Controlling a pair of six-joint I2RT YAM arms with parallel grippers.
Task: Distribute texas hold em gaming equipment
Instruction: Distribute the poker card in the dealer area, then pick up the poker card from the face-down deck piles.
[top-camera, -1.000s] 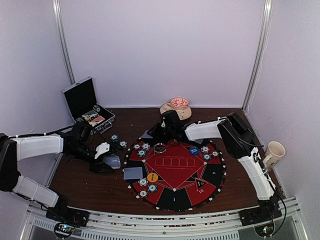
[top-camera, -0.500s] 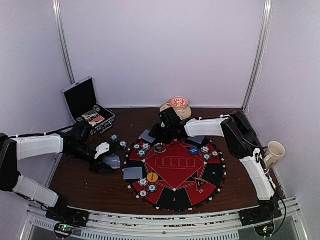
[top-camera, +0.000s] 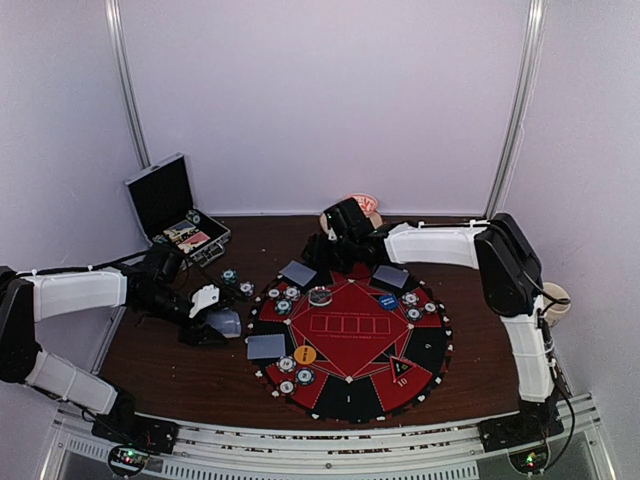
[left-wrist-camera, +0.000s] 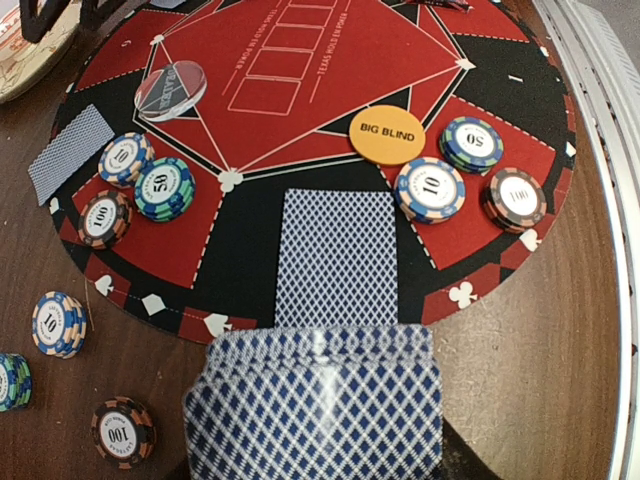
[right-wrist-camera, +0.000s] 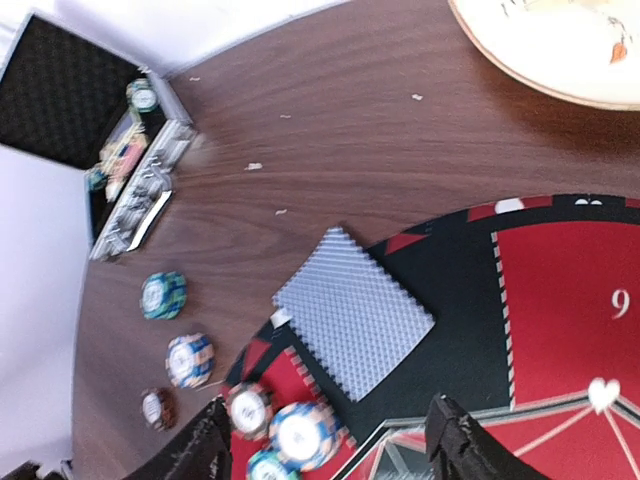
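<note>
My left gripper (top-camera: 207, 316) is shut on a fanned deck of blue-backed playing cards (left-wrist-camera: 320, 410), held low beside the mat's left edge; the deck hides its fingers. One dealt card (left-wrist-camera: 336, 255) lies on the mat just ahead, near the orange BIG BLIND disc (left-wrist-camera: 386, 134) and chip stacks (left-wrist-camera: 430, 190). My right gripper (right-wrist-camera: 330, 455) hangs open and empty over the mat's far-left edge, just behind a card (right-wrist-camera: 352, 310) lying half on the mat. Another card (top-camera: 390, 276) lies at the far right beside a blue disc (top-camera: 388, 300). Loose chips (right-wrist-camera: 188, 360) sit on the wood.
The round red-and-black mat (top-camera: 350, 395) fills the table's middle, with a clear disc (top-camera: 320, 295) on it. An open black case (top-camera: 160, 198) stands at the far left. A plate (right-wrist-camera: 560, 50) sits behind the right gripper. A mug (top-camera: 556, 296) shows behind the right arm.
My right gripper has opened, left a card on the mat's far-left edge, and drawn back toward the plate. A second far card is now uncovered. The left arm has not moved.
</note>
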